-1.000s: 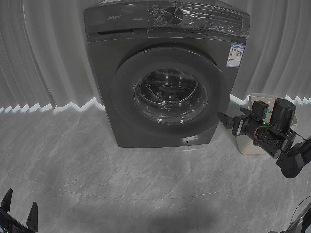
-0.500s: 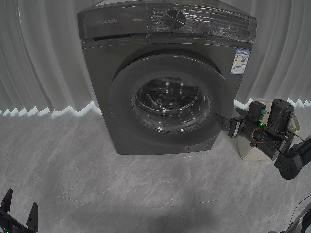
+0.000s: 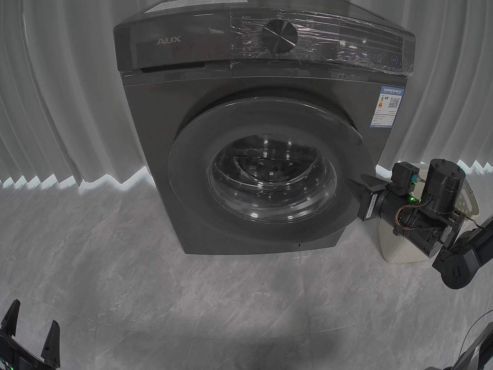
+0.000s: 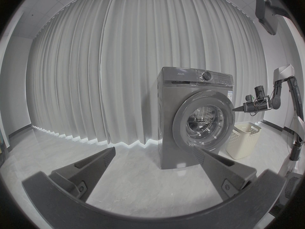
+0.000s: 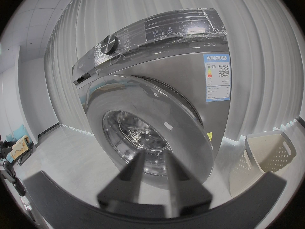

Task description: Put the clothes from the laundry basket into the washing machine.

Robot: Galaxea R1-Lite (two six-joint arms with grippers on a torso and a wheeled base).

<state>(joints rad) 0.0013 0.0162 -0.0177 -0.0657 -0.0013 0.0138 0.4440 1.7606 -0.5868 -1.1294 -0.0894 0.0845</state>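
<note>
The grey washing machine [image 3: 257, 78] stands ahead, and its round glass door [image 3: 269, 176] looks closed or nearly so. My right gripper [image 3: 362, 183] is at the door's right rim, at mid height, with its fingers [image 5: 135, 169] close together and nothing between them. The right wrist view looks past those fingers onto the door [image 5: 149, 124]. A cream laundry basket [image 3: 398, 245] stands on the floor right of the machine, partly behind my right arm; its perforated inner wall [image 5: 273, 153] shows bare. My left gripper [image 3: 28, 330] hangs open and low at the near left, far from the machine [image 4: 190, 112].
Pleated white curtains [image 3: 61, 88] run behind the machine. Grey tiled floor [image 3: 154, 283] lies open in front and to the left. The basket [image 4: 243, 139] sits close to the machine's right side.
The head camera has moved closer, so the machine looks larger. The gap between my right gripper and the door's right rim has closed. My left gripper has stayed put.
</note>
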